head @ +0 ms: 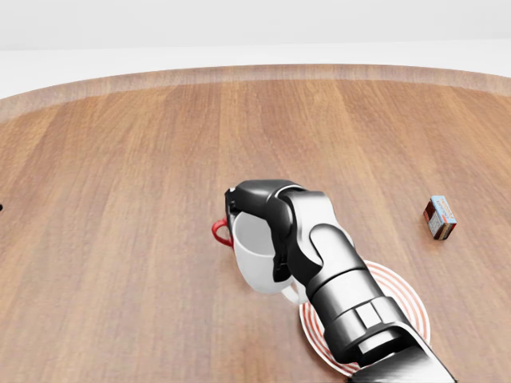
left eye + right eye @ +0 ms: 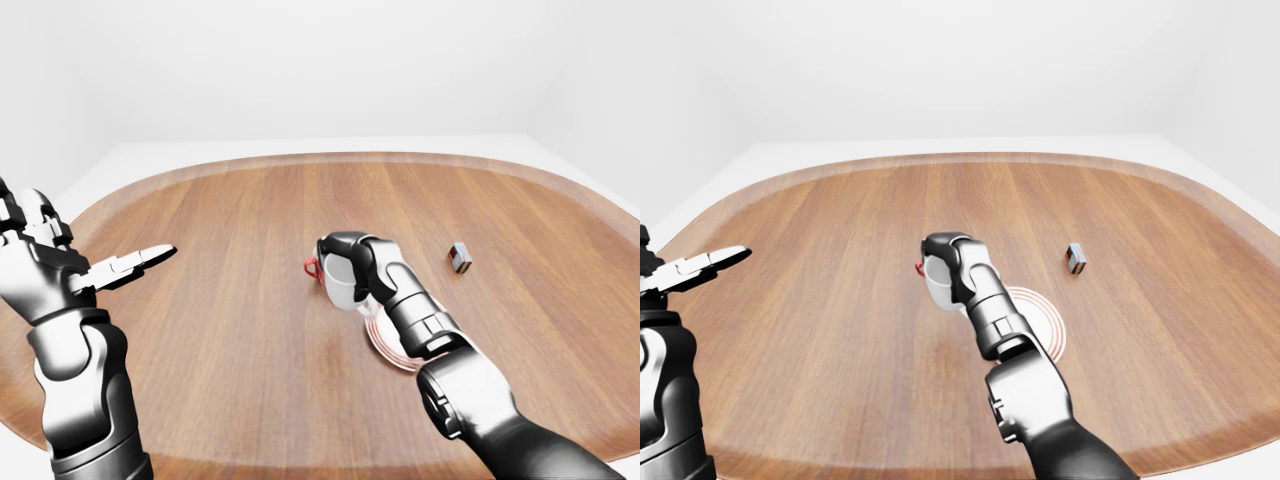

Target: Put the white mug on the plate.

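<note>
While the right hand (image 1: 259,219) grips the white mug (image 1: 255,255) with its fingers wrapped round it, lifted off the bench (image 1: 120,159), the carry is in hand. In the head view the mug hangs just left of the plate (image 1: 399,299), hiding the red mug (image 1: 219,231). Next, it should travel right, then lower. The left hand (image 2: 60,265) hangs spread and empty.
</note>
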